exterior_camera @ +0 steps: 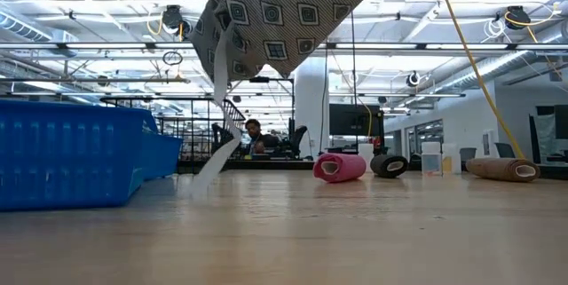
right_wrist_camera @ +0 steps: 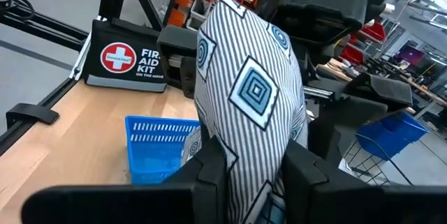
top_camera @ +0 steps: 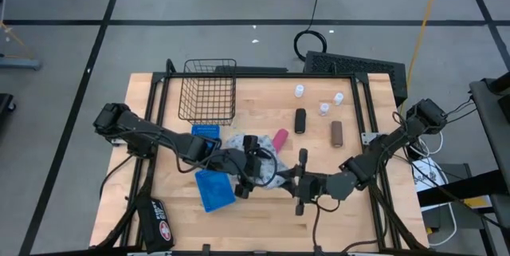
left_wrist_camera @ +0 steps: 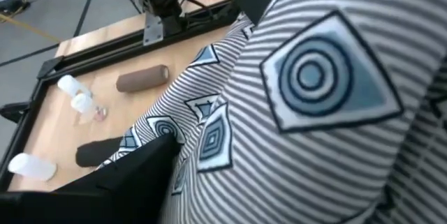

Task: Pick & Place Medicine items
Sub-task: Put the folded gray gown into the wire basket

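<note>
Medicine items untouched, cloth aloft

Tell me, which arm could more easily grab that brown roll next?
Probably the right: the brown roll lies on its side of the table, nearer the right gripper than the left gripper. Both are at the patterned cloth, which hangs above the table.

Wooden table with blue trays, wire basket, pink tube, white bottles, black container.
</note>
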`<act>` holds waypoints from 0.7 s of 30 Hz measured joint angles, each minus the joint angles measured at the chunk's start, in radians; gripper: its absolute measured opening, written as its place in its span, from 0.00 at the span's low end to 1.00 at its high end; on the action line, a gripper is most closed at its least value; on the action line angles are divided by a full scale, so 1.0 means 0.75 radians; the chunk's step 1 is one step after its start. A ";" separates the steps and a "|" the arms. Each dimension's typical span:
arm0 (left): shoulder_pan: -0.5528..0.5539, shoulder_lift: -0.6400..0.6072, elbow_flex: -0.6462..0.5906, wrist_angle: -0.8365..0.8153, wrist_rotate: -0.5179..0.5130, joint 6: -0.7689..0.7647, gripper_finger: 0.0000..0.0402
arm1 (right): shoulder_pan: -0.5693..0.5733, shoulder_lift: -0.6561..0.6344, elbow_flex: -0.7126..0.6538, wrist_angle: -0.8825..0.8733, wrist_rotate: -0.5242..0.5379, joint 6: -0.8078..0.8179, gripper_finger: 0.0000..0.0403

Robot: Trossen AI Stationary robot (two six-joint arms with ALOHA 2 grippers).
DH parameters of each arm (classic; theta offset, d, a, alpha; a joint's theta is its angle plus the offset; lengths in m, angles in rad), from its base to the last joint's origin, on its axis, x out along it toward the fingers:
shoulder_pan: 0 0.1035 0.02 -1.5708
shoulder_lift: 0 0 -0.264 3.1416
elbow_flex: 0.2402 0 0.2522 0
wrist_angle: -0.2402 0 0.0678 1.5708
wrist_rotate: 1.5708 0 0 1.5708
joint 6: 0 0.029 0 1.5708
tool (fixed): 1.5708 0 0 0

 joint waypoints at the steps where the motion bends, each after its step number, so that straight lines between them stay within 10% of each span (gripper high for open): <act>1: 0.001 0.000 0.000 0.000 0.015 -0.001 0.84 | 0.000 0.000 0.000 0.000 -0.004 0.002 0.16; 13: 0.002 -0.001 -0.004 0.075 0.021 0.063 0.24 | 0.000 -0.004 0.002 -0.005 -0.011 0.141 0.21; 21: 0.026 -0.145 -0.008 0.015 -0.139 0.061 0.18 | 0.116 -0.179 0.012 -0.103 0.178 0.174 0.51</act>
